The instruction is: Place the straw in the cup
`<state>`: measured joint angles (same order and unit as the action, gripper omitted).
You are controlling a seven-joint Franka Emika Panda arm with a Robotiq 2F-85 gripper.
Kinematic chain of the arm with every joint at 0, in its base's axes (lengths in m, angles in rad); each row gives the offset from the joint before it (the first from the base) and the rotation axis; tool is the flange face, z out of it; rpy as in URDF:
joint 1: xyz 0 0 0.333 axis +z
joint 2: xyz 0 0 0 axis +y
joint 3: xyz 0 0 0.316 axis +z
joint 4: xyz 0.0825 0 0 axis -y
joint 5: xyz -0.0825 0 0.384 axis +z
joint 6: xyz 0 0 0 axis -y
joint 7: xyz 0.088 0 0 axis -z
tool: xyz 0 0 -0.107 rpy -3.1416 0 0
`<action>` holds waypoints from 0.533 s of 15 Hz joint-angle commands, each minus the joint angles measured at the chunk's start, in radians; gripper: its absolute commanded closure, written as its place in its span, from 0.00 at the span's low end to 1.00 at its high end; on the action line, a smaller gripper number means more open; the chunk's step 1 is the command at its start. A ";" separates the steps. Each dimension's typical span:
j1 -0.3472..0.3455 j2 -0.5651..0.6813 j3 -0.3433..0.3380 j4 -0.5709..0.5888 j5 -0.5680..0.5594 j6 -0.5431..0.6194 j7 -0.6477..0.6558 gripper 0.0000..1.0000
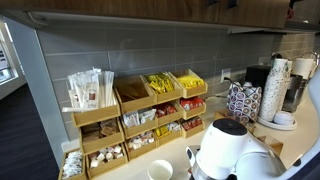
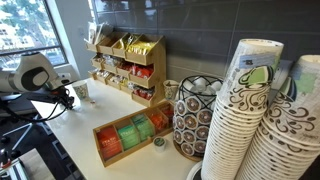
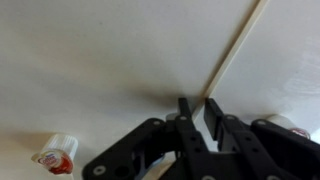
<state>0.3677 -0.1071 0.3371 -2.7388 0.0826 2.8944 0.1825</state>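
Note:
In the wrist view a thin pale straw (image 3: 235,52) runs diagonally from the top right down into the narrow gap between my gripper's (image 3: 197,106) two dark fingers, which are closing on its lower end. The small white cup (image 1: 160,170) stands on the counter, just beside the white arm. In an exterior view my gripper (image 2: 68,98) hangs low over the counter's left end, close to the cup (image 2: 80,92). A pale round rim (image 3: 292,124) shows at the right of the wrist view, partly hidden by the finger links.
A wooden organizer (image 1: 130,112) of condiment packets and wrapped straws stands against the wall. Tall stacks of patterned cups (image 2: 250,120), a wire rack (image 2: 195,118) and a wooden tea box (image 2: 130,135) fill the counter. A creamer pod (image 3: 55,155) lies nearby.

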 commanded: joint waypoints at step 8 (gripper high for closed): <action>-0.013 0.019 0.010 -0.006 -0.064 0.029 0.057 1.00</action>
<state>0.3668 -0.1053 0.3426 -2.7368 0.0446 2.8977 0.2177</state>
